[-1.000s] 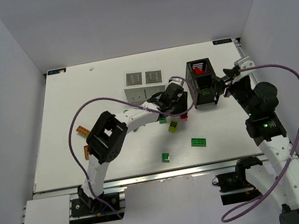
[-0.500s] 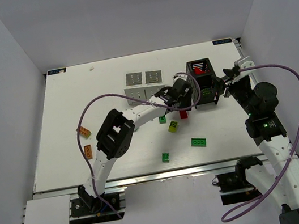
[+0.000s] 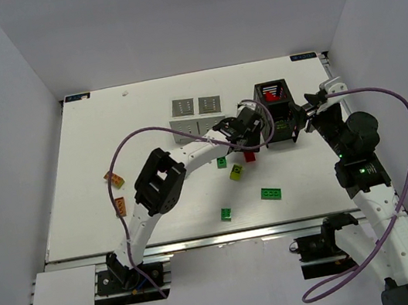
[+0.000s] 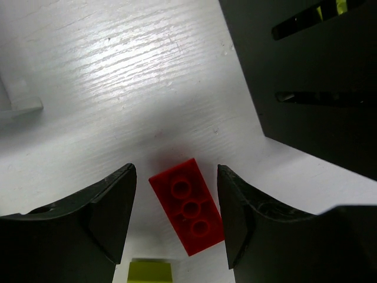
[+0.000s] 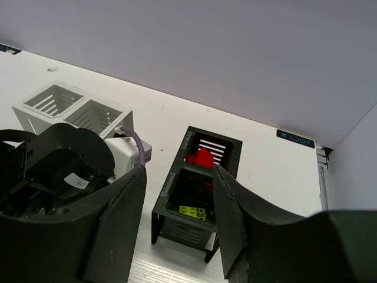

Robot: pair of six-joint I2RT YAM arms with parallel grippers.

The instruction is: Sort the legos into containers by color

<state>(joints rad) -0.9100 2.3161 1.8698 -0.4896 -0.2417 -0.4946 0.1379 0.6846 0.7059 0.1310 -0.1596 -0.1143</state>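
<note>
My left gripper (image 3: pixel 249 147) is open, low over a red lego (image 4: pixel 188 206) that lies on the table between its fingers, beside the black container (image 3: pixel 275 113). That red lego also shows in the top view (image 3: pixel 250 156). A yellow-green lego (image 4: pixel 149 270) lies just below it. The black container (image 5: pixel 197 190) holds red legos (image 5: pixel 201 157) in its far compartment and a yellow-green lego (image 5: pixel 193 211) in its near one. My right gripper (image 3: pixel 304 114) is open and empty, just right of the black container. The white container (image 3: pixel 196 114) stands left of it.
Loose on the table are a yellow-green lego (image 3: pixel 235 172), dark green legos (image 3: pixel 272 193) (image 3: pixel 226 213) (image 3: pixel 221 162), and two orange pieces (image 3: pixel 114 179) (image 3: pixel 120 206) at the left. The purple cable (image 3: pixel 132 142) arcs over the left arm.
My left gripper has moved down a little beside the black container, and now straddles the red lego. The right arm has not moved.
</note>
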